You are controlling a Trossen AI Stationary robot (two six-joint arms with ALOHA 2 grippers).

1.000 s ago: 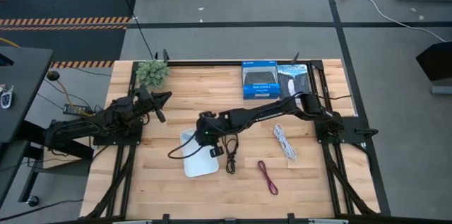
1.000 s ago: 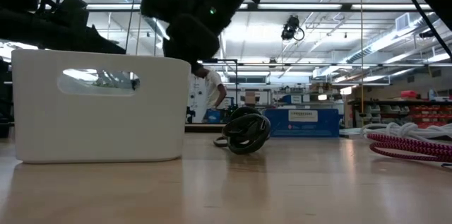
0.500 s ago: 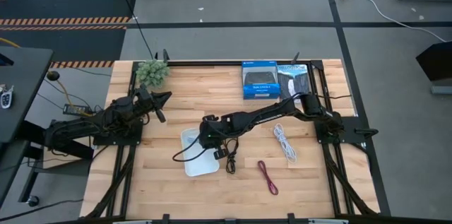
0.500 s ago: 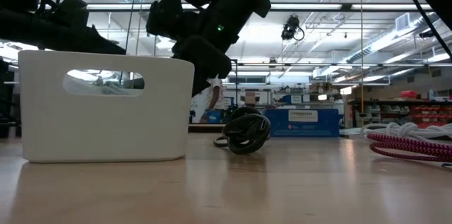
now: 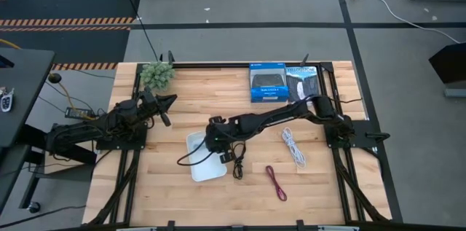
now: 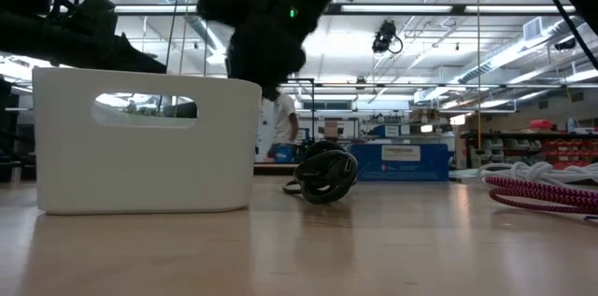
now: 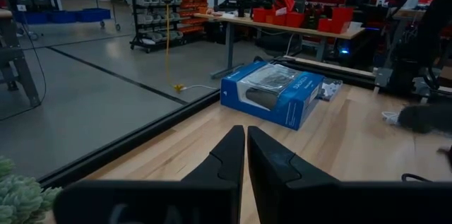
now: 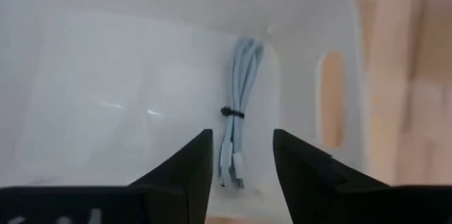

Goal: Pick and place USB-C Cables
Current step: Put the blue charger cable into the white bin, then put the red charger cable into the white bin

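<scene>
A white tray [image 5: 195, 165] stands on the wooden table, also seen in the low view [image 6: 145, 165]. A pale bundled cable [image 8: 244, 75] with a dark tie lies flat on the tray's floor. My right gripper [image 5: 215, 140] [image 8: 241, 133] hovers open above the tray, its fingers on either side of that cable without touching it. On the table to the tray's right lie a black cable [image 5: 238, 165] [image 6: 325, 173], a white cable [image 5: 293, 147] and a dark red cable [image 5: 275, 182] [image 6: 547, 195]. My left gripper [image 5: 166, 102] [image 7: 245, 136] waits shut at the table's left.
Two retail boxes [image 5: 266, 83] [image 7: 272, 93] sit at the far edge, right of centre. A small green plant [image 5: 157, 75] stands at the far left corner. A long black cord trails from the right arm across the tray's left side [image 5: 186, 159].
My right gripper dipped toward the tray's right end and then rose again above it. In the low view the white tray has slid a little toward the table's right. The cables on the table have stayed in place.
</scene>
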